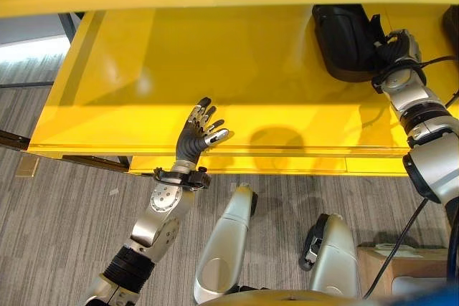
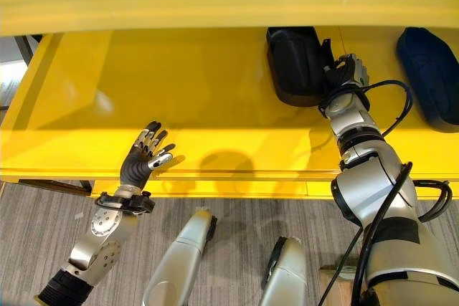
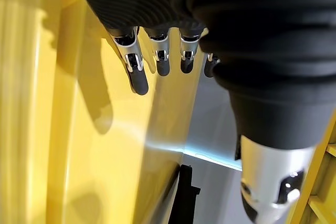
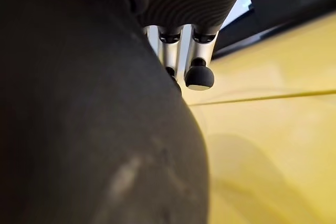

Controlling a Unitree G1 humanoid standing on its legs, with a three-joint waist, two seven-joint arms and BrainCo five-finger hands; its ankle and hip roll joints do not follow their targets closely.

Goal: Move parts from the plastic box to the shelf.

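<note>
1. Right eye view showed my right hand (image 2: 349,71) against the black part (image 2: 295,62) on the yellow shelf (image 2: 215,84); I couldn't tell its fingers' grip.
2. Pulling back carelessly risked dragging that part off.
3. My left hand (image 1: 199,132) hovered with fingers loosely spread, empty.

A workshop or storeroom, going by the yellow metal shelf (image 1: 237,84) holding black parts (image 2: 295,66) above grey striped carpet (image 1: 64,213).

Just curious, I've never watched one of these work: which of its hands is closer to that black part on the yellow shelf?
The right hand is against the black part. The left hand hovers far across the shelf.
</note>
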